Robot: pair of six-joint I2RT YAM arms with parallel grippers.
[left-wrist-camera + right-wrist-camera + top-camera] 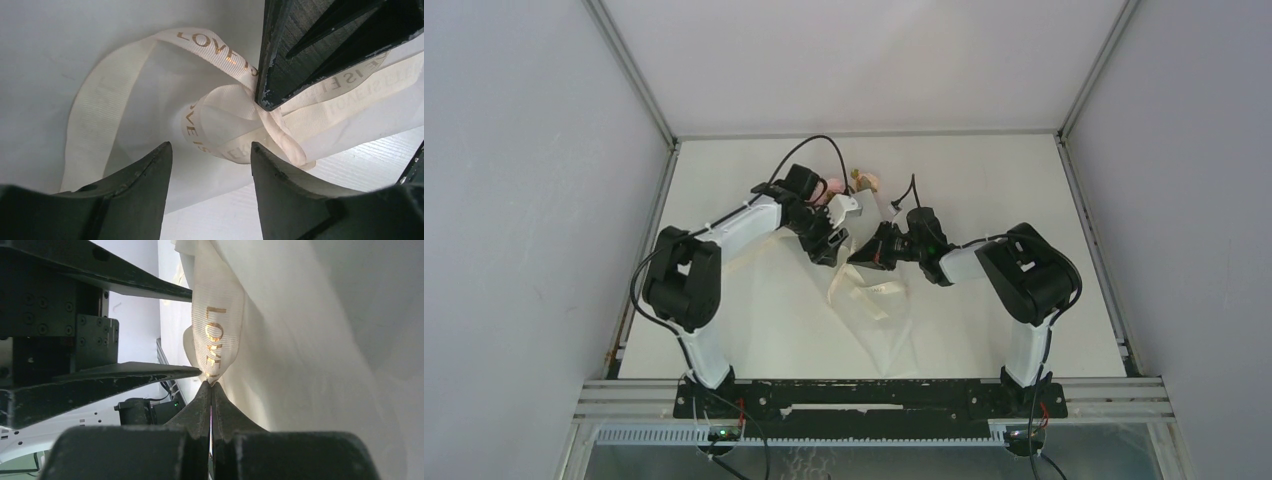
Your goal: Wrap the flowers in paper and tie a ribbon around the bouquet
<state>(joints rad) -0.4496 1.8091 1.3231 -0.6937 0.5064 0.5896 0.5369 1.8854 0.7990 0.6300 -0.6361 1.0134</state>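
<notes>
Plain grey walls [524,200] (metal-framed) around white table [984,180]

Ribbed cloth ribbon [95,100], gold-lettered; paper [325,340] seemingly thin, matt.

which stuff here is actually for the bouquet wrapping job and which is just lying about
For the job: ribbon, pinched by the right gripper; paper; flowers.
Not part of it: black cable above the left arm; table.
</notes>
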